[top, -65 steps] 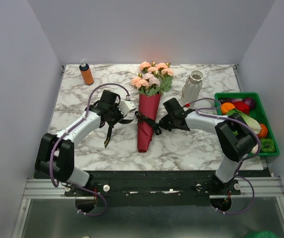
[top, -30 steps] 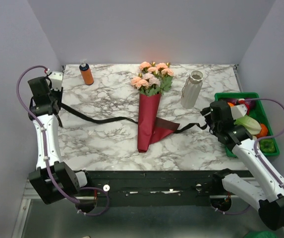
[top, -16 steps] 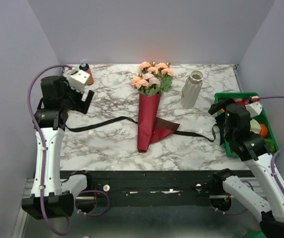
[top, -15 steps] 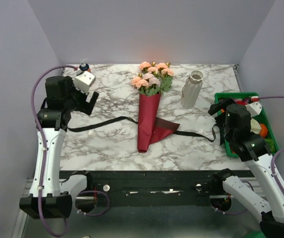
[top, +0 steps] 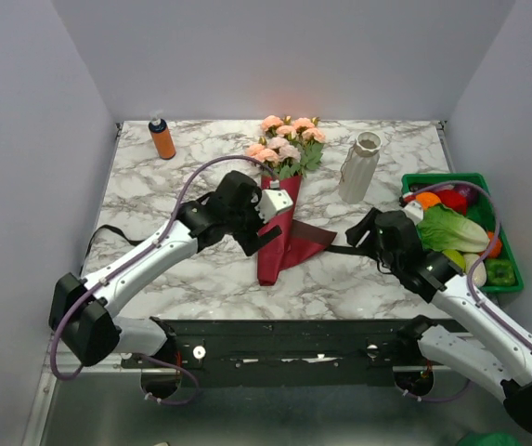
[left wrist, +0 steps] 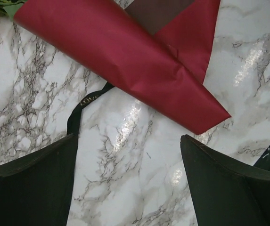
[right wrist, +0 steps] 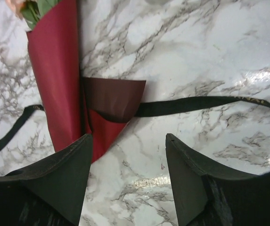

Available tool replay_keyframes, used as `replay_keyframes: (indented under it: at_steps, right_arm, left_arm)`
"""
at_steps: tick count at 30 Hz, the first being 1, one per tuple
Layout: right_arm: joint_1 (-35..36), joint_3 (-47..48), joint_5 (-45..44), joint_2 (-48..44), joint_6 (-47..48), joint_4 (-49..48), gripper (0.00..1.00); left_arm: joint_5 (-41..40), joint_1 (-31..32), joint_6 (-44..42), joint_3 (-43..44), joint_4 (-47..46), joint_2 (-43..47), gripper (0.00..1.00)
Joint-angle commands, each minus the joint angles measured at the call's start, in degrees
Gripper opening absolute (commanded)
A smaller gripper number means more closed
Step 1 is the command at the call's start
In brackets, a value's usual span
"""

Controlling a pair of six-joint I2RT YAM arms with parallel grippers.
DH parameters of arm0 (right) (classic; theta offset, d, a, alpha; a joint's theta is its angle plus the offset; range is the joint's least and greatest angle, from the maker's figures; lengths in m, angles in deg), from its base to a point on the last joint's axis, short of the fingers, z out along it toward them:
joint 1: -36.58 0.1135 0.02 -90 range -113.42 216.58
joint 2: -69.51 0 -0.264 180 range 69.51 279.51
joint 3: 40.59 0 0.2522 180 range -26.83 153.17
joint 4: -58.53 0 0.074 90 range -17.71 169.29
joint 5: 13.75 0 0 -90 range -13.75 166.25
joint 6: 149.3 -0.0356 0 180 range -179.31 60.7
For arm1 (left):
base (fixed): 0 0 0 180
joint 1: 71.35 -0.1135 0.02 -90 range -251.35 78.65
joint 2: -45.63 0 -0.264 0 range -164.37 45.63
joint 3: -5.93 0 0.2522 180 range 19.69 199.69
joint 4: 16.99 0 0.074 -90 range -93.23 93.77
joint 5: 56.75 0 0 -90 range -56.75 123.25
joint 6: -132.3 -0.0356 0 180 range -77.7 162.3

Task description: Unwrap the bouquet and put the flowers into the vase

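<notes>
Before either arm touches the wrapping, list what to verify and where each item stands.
1. Untied black ribbon: ok, slack on both sides of the dark red paper.
2. Ribbon clear of the paper: cannot tell; the wrap hides its middle.
3. Open, empty left hand: ok, near the paper's pointed end.
4. Empty right hand: ok, fingers apart, nothing between.
5. Opened paper: not ok; one flap out, flowers inside.
6. Upright vase, apart from the paper: ok.

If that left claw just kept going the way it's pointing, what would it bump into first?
Probably the white marble tabletop in front of the open left gripper, just short of the dark red paper cone. Depth is hard to judge, so it might clip the paper.
</notes>
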Motion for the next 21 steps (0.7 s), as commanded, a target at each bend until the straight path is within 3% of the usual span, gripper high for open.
replay_keyframes:
  at_steps: [1, 6, 10, 15, 21]
  right_arm:
    - [1.70, -4.14, 2.72, 0.85, -1.75, -6.39, 0.70]
    - [4.33, -2.66, 2.56, 3.75, 3.94, -10.09, 0.73]
    - [13.37, 4.27, -3.58, 10.42, 13.96, -10.10, 0.84]
    - [26.64, 13.93, -7.55, 20.70, 32.06, -9.31, 0.92]
    - [34.74, 22.46, -6.67, 33.44, 46.58, -5.36, 0.94]
  left_arm:
    - [-8.77, 1.85, 1.82, 0.26, -9.20, -4.81, 0.99]
    - [-3.52, -1.58, 3.59, -2.53, -10.71, -7.11, 0.99]
    - [-1.51, -4.03, 5.24, -6.41, -12.22, -5.52, 0.99]
    - [12.01, -18.35, 9.12, -3.35, -7.12, -3.77, 0.99]
    - [16.51, -32.65, 6.75, -0.44, 0.44, -2.19, 0.99]
